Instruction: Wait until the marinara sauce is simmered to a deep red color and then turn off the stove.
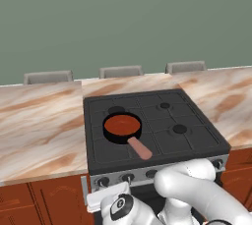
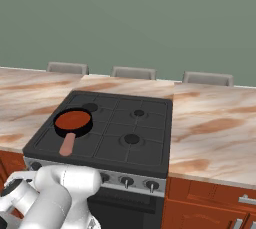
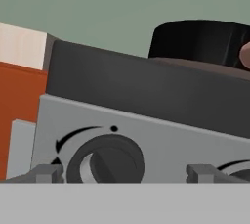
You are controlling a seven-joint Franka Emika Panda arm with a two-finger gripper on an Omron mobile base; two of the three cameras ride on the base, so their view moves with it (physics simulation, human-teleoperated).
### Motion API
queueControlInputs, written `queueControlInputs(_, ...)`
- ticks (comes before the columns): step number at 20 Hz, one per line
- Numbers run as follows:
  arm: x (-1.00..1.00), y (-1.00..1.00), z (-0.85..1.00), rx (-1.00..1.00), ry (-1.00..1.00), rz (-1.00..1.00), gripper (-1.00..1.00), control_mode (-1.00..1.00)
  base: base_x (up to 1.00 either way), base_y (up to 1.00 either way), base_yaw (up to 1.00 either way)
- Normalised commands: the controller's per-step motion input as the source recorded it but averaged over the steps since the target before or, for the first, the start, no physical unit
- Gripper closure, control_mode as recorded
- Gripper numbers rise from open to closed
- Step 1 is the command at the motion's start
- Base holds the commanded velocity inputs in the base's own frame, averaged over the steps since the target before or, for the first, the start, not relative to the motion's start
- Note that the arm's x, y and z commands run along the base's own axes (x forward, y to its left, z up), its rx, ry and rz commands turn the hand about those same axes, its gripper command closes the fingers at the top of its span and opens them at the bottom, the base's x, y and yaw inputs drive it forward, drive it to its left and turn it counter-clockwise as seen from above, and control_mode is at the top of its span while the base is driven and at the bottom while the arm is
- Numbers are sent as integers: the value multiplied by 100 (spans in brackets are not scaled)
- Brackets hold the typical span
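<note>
On the left I see the marbled counter, tan and swirly, running up to the stove. The stove is big and black, with a silver front and a row of dark knobs.

On the stove's front left burner sits a small black pan. The marinara sauce fills it flat to the rim. From both base views it looks quite red with a bit of brown, so I think it is close to done or done. The pan's pink handle sticks out toward me, over the front edge of the grates.

My gripper is low, right in front of the silver panel. My two fingertips stand far apart, wide open, and hold nothing. A round dark knob sits between them, nearer my left tip. The pan is up above it, at the top right of my hand view.

What could go wrong? My fingers are not centered on the knob, so if I shut them now I might pinch only its edge and slip off. I could also pick the wrong knob, since more sit further right along the row. Then the flame under the sauce would stay on and the sauce could burn. And if I lift too high, I could bump the pink handle and tip the pan.
</note>
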Motion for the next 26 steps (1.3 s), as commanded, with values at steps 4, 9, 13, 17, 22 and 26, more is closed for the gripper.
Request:
queueControlInputs(4,8,0,0,0,0,0,-100,-100,0,0,0)
queueControlInputs(9,9,1,-1,0,0,0,-100,-100,0,0,0)
queueControlInputs(13,6,0,-5,0,0,0,-100,-100,0,0,0)
queueControlInputs(17,2,2,-9,0,0,0,-100,-100,0,0,0)
queueControlInputs(22,2,0,-5,0,0,0,-100,-100,0,0,0)
queueControlInputs(26,2,0,-14,0,0,0,-100,-100,0,0,0)
